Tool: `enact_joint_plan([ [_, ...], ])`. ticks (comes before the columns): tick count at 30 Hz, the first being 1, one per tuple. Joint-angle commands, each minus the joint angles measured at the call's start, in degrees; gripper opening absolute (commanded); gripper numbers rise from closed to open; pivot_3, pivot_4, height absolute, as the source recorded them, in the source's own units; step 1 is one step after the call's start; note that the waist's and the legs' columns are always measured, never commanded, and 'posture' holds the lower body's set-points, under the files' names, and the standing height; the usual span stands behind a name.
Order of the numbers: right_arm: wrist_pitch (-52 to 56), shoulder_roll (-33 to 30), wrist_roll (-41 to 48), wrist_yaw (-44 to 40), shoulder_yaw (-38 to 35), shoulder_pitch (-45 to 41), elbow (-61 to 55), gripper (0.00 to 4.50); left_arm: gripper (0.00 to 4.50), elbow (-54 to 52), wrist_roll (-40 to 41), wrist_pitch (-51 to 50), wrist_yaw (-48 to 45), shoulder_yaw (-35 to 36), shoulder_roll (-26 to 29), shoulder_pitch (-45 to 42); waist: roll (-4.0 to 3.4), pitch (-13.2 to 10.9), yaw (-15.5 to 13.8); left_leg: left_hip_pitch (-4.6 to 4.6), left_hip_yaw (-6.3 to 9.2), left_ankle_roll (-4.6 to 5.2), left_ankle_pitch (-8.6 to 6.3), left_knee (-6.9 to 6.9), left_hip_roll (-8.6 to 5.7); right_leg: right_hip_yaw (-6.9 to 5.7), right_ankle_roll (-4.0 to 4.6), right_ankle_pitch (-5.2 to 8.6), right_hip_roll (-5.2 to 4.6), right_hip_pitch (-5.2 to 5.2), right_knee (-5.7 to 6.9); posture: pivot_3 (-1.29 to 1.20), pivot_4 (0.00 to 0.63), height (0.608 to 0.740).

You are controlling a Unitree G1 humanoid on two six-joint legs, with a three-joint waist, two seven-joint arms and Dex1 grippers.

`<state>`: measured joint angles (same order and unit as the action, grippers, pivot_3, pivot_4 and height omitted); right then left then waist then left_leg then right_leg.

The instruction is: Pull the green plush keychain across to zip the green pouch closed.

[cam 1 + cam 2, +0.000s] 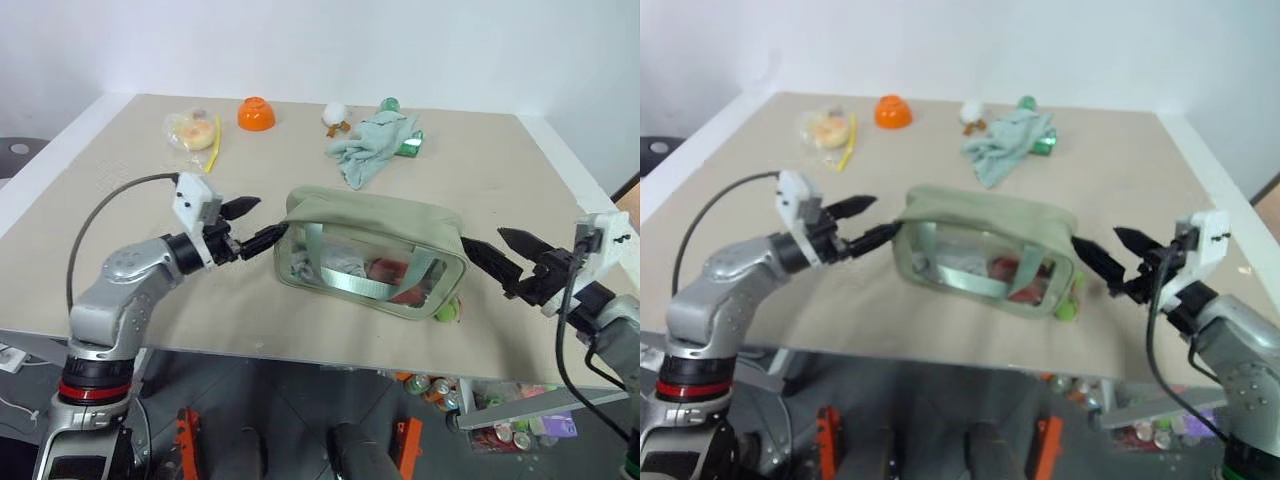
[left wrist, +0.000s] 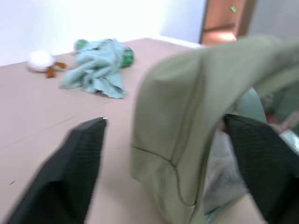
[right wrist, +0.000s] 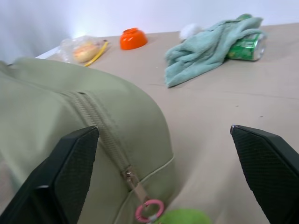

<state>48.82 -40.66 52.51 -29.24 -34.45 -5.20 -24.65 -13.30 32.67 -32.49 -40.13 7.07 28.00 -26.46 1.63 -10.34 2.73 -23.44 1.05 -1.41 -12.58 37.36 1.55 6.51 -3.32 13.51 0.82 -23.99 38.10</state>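
Note:
The green pouch (image 1: pixel 370 250) lies near the table's front edge, with clear side windows showing items inside. Its top zipper (image 3: pixel 100 133) runs to a slider at the pouch's right end. From that slider a pink ring (image 3: pixel 149 210) and the green plush keychain (image 1: pixel 447 312) hang down the right end. My left gripper (image 1: pixel 262 218) is open at the pouch's left end, and that end sits between its fingers (image 2: pixel 70 172) in the left wrist view. My right gripper (image 1: pixel 482 240) is open just right of the pouch, holding nothing, with the keychain (image 3: pixel 182 217) below it.
At the back of the table are a bagged snack (image 1: pixel 190 130), an orange bowl (image 1: pixel 256 113), a small white toy (image 1: pixel 335 115), and a pale mint cloth (image 1: pixel 375 145) over a green can (image 1: pixel 410 147). The table's front edge (image 1: pixel 300 350) runs just below the pouch.

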Motion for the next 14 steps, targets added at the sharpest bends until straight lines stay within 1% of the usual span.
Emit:
enact_joint_plan([
  [1, 1.33, -3.6, 1.7, -3.15, -4.02, 4.87, -2.26, 4.5, 4.45, -3.59, 0.72, 0.07, 1.46, 4.61, 2.52, 3.29, 0.0, 0.0, 0.0, 0.0, 0.0, 0.0, 0.0, 0.0, 0.0, 0.0, 0.0, 0.0, -0.01, 0.0, -0.01, 0.0, 0.15, 0.74],
  [3, -1.04, -4.78, -1.45, -5.74, -3.53, 9.98, -4.18, 4.5, 4.45, -4.2, -2.66, 2.84, 0.71, 3.91, 4.46, 7.67, 0.0, 0.01, 0.0, 0.03, -0.01, -0.01, -0.01, -0.06, 0.0, 0.0, 0.01, 0.04, -0.02, 0.0, -0.01, 0.0, 0.15, 0.74],
  [5, -2.32, -5.52, -2.87, -8.89, -2.69, 15.3, -6.51, 4.5, 4.45, -5.5, -4.35, 4.5, -0.52, 2.22, 5.75, 11.63, -0.01, 0.01, 0.0, 0.08, -0.01, -0.01, -0.02, -0.12, 0.0, 0.0, 0.05, 0.1, -0.02, 0.0, -0.01, 0.0, 0.15, 0.74],
  [8, -6.47, -4.56, -6.7, -12.64, -0.57, 22.65, -9.31, 4.5, 4.45, -6.62, -10.0, 9.1, -0.67, -1.62, 6.78, 16.71, 0.01, 0.0, 0.0, 0.07, -0.01, -0.02, -0.03, -0.11, 0.01, -0.02, 0.15, 0.15, -0.03, -0.01, -0.01, 0.0, 0.15, 0.74],
  [10, -8.44, -3.26, -7.71, -13.18, 0.18, 24.64, -9.92, 4.5, 4.45, -7.03, -11.85, 11.33, -0.82, -2.89, 6.52, 18.56, 0.06, -0.02, -0.01, 0.11, -0.03, -0.02, -0.03, -0.06, 0.02, -0.01, 0.35, 0.26, -0.05, 0.04, -0.01, 0.0, 0.15, 0.74],
  [12, -9.84, -2.13, -7.5, -13.86, 1.1, 25.31, -10.53, 4.5, 4.45, -7.42, -11.9, 11.9, -0.59, -3.5, 5.78, 19.7, 0.06, -0.02, 0.03, 0.12, -0.1, -0.03, -0.02, 0.02, 0.03, 0.0, 0.39, 0.23, -0.09, 0.03, -0.01, 0.0, 0.15, 0.74],
  [14, -9.78, -1.01, -7.51, -12.63, 2.44, 25.94, -11.99, 4.5, 4.45, -7.48, -13.03, 14.0, -0.44, -4.5, 5.11, 20.45, 0.06, -0.02, 0.03, 0.13, -0.18, -0.03, 0.0, 0.08, 0.04, 0.04, 0.41, 0.15, -0.11, 0.03, -0.01, 0.0, 0.15, 0.74],
])
